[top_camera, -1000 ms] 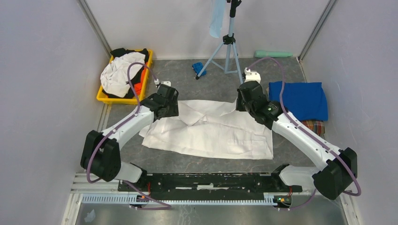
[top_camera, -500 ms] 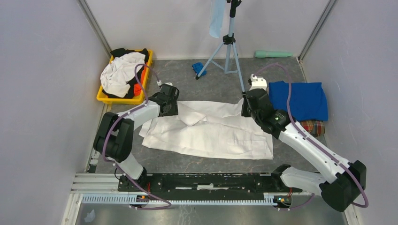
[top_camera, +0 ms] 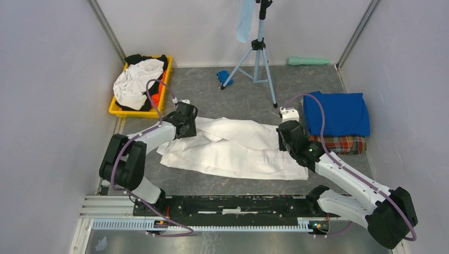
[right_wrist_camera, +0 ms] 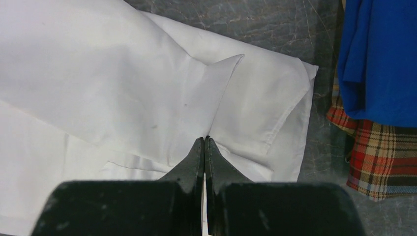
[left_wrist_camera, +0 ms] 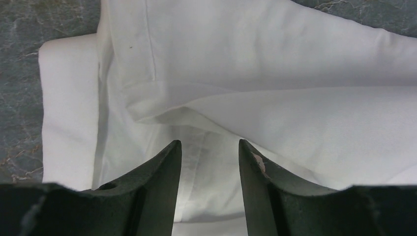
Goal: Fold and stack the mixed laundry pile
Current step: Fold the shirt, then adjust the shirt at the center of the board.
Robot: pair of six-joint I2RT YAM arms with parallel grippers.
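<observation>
You had a white shirt (top_camera: 233, 151) on a grey table (top_camera: 238, 103) veined with paler marbling. To your right were a royal-blue T-shirt (top_camera: 339, 114) and a plaid cloth (top_camera: 347, 144) checked in red, green and tan. The tray (top_camera: 117, 110) was yellow, and in it were a white garment (top_camera: 132, 82), a black piece (top_camera: 138, 58) and an orange piece (top_camera: 156, 99). You also had a pale-blue cloth (top_camera: 244, 18), a small bright-blue object (top_camera: 224, 77) and a mint-green roll (top_camera: 308, 61). Your left arm (top_camera: 153, 135) and right arm (top_camera: 344, 172) were white with black joints.

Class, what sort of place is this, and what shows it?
Likely a robot test cell: plain panels enclose the table, a tripod stands on it, a white shirt lies between two robot arms.
</observation>
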